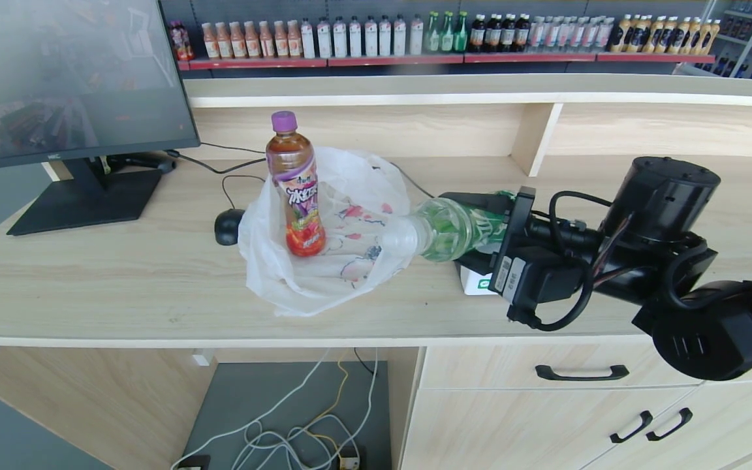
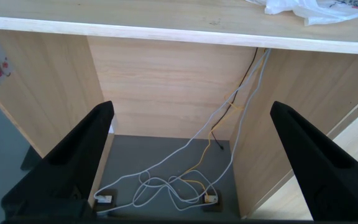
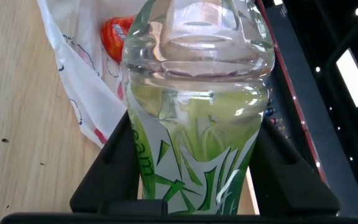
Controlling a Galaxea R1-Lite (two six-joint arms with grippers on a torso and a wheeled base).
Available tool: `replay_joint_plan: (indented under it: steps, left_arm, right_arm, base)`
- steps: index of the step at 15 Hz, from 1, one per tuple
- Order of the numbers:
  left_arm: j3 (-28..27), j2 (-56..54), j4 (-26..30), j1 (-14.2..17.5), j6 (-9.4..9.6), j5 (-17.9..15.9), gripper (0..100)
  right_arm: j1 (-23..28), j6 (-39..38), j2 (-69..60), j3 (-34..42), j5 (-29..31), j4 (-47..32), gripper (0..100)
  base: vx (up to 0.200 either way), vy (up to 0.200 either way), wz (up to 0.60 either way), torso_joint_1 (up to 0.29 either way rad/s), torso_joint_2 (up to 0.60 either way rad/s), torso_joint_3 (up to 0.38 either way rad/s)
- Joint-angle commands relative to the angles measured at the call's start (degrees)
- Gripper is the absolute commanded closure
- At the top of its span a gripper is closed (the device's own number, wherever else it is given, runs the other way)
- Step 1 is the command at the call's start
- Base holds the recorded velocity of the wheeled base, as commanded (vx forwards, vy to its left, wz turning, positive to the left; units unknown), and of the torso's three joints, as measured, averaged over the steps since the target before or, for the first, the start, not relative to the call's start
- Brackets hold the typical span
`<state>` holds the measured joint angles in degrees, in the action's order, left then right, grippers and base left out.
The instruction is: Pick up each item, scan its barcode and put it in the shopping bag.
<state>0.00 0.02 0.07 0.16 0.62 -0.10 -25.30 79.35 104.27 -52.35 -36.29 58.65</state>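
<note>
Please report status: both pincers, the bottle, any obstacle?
Right pincer shut on green-label bottle, held sideways, cap at shopping bag mouth. Left pincer open, empty, in front of counter. Purple-cap bottle upright in bag, near entry path.

A tea bottle (image 1: 294,189) wears a colourful label with large stylised characters, too small to make out. A clear bottle (image 1: 449,228) has a green-and-white label; its lettering is cut off and unreadable. A monitor (image 1: 69,72) bears a tiny illegible logo. A white box (image 1: 474,284) shows a green mark.
</note>
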Motion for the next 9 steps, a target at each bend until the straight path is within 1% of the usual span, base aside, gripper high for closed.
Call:
replay_joint_plan:
  steps: [1,6,9]
  left_arm:
    - [0.0,-0.02,0.01,0.02,-0.01,0.01,0]
    - [0.0,-0.02,0.01,0.02,-0.01,0.01,0]
    - [0.0,-0.02,0.01,0.02,-0.01,0.01,0]
  right_arm:
    - [-0.02,0.02,-0.12,-0.04,-0.01,0.06,100]
    - [-0.1,-0.07,-0.29,-0.12,0.08,0.06,100]
    - [-1.07,-1.65,-1.79,-0.83,1.05,-0.11,100]
  base:
    - [0.0,0.0,0.0,0.0,0.0,0.0]
    - [0.0,0.0,0.0,0.0,0.0,0.0]
    - [0.0,0.0,0.0,0.0,0.0,0.0]
